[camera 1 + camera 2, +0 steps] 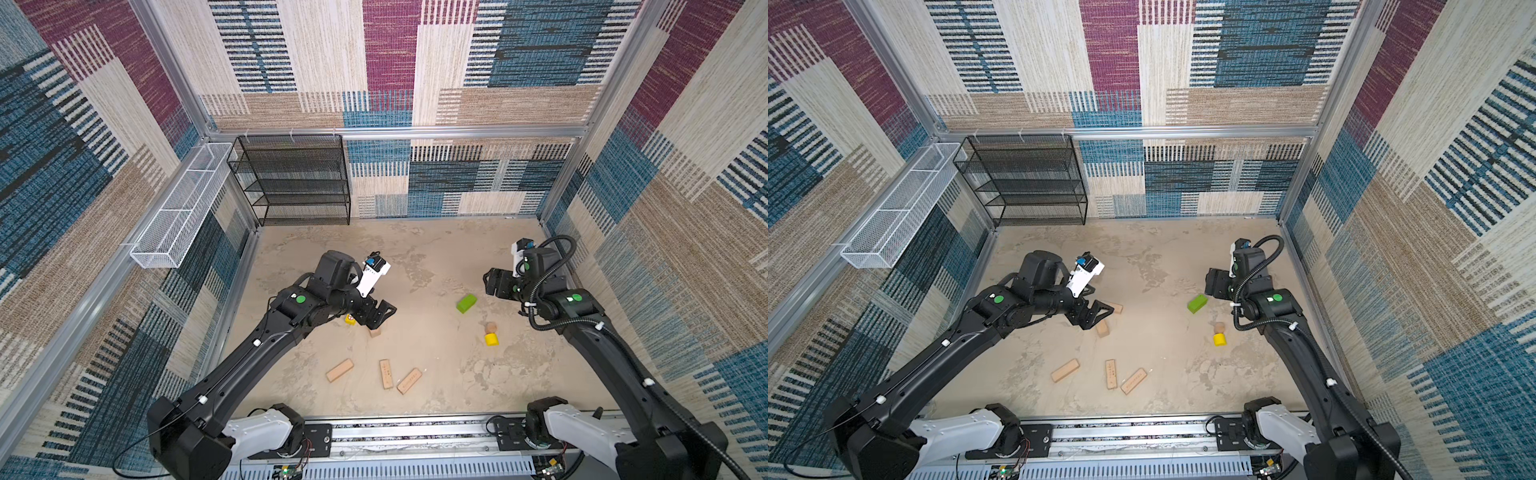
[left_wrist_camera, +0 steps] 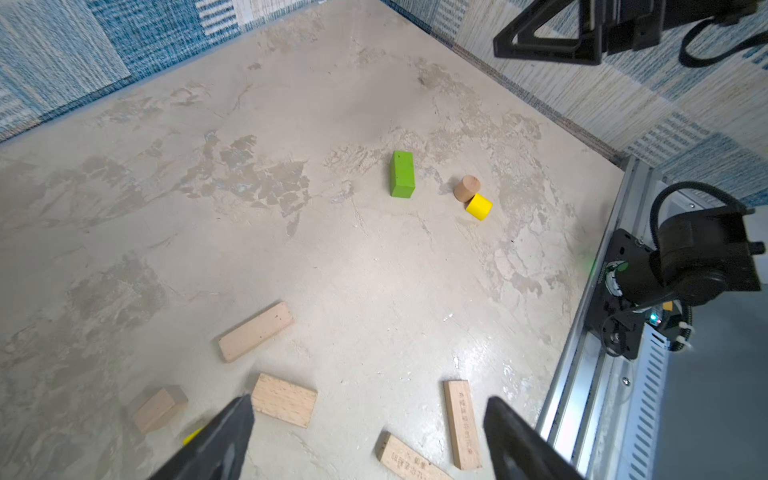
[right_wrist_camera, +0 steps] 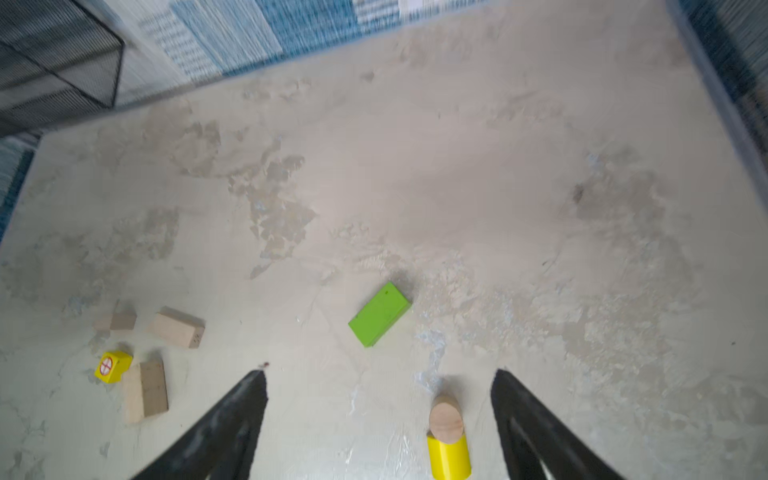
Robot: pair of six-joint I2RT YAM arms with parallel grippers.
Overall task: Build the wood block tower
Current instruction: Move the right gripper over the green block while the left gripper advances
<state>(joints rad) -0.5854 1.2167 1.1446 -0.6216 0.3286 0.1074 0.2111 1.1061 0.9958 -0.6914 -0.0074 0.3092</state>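
- Since no block rests on another yet, I judge the wood block tower unstarted; the wood blocks all lie loose on the tabletop (image 1: 436, 257).
- My left gripper (image 2: 370, 401) hangs over the cluster toward the left edge with its fingers apart and nothing between them. I take it that it is moving there because flat bricks make the soundest base.
- Beneath it sit a few tan bricks (image 3: 178, 329), and the red-marked yellow cube (image 3: 112, 366) lies just beside one of them.
- The front-edge bricks (image 1: 386, 374), three of them, lie flat near the front edge — easy second-layer stock, I'd say.
- My right gripper (image 3: 380, 371) is up by the right edge, fingers spread and empty.
- Below it the tan round piece (image 1: 491, 327) touches the yellow cylinder (image 1: 492, 339).
- The green oblong block (image 1: 466, 303) lies near them, toward the back edge.
- Round pieces could roll — I'd keep them for the top.
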